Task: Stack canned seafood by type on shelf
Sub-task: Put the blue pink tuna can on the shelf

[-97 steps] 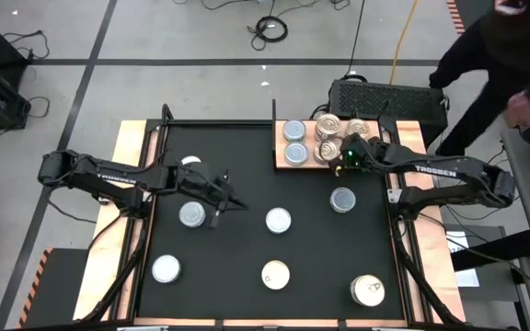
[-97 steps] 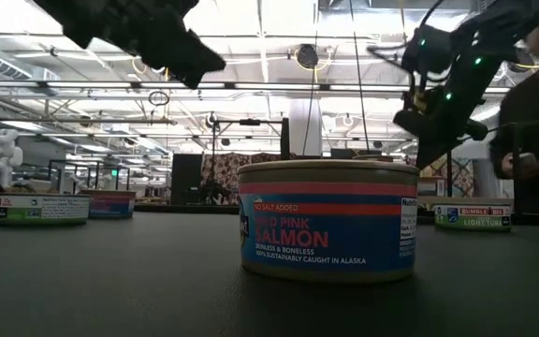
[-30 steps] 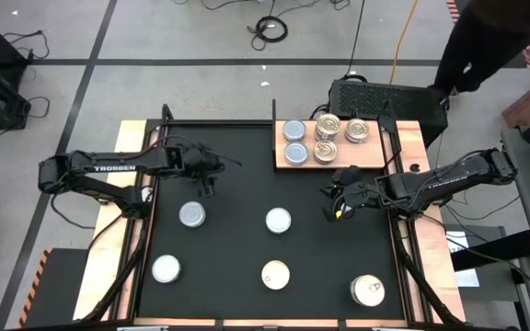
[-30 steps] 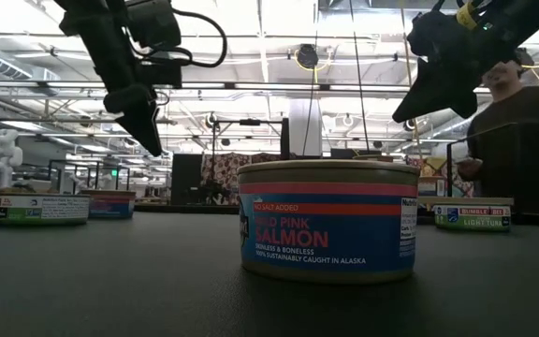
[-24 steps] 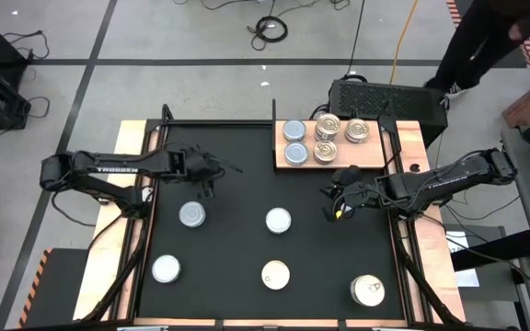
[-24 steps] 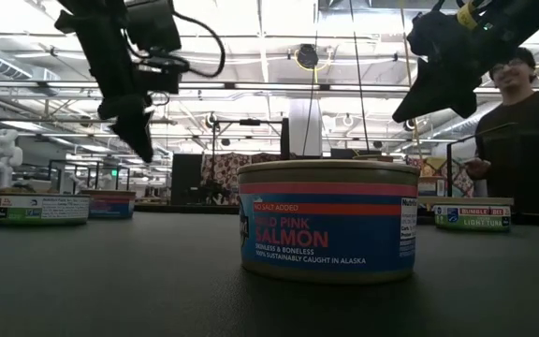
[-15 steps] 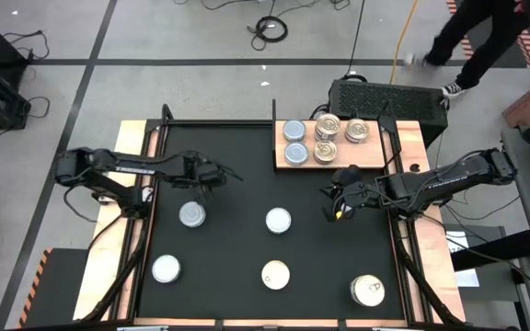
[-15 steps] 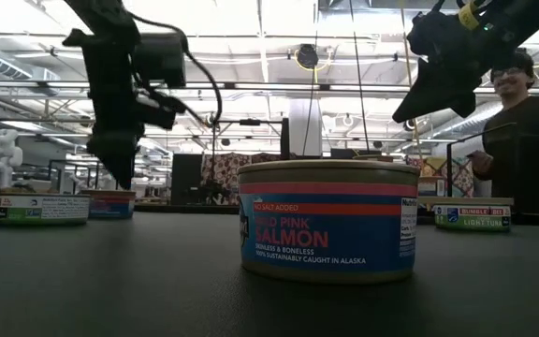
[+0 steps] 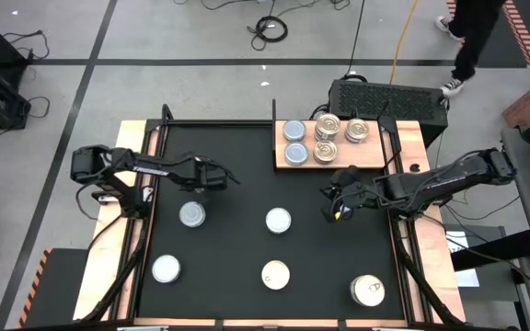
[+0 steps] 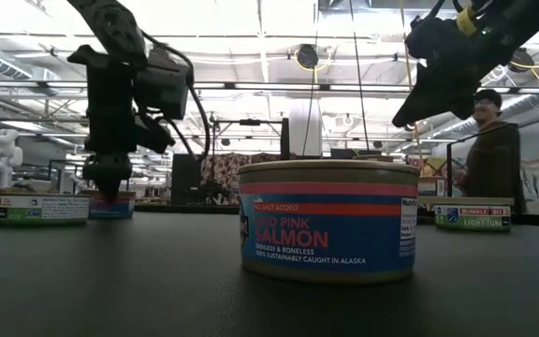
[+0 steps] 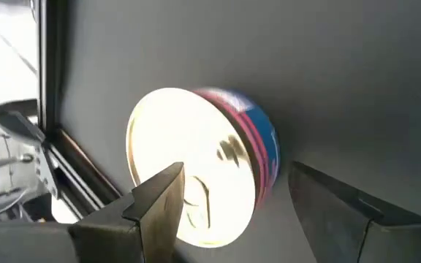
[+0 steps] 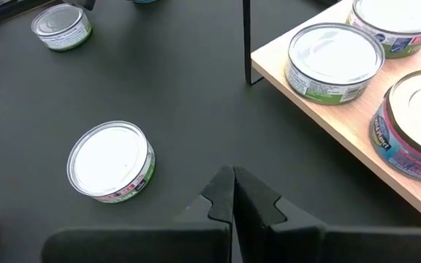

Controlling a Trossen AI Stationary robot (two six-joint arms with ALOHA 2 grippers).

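The left hand (image 9: 212, 174), fingers spread wide, is held above a pink-banded tin (image 11: 199, 164) near the mat's left edge. For a clean pick, the fingers should be lowered evenly astride the rim, then closed. The right hand (image 12: 232, 191), shut & empty, waits near the wooden shelf (image 9: 375, 158). The tin's band is shown only in the wrist view; from overhead it's hidden.

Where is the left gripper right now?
High view: the left gripper hangs open over the mat's left half, just above a silver-topped can.
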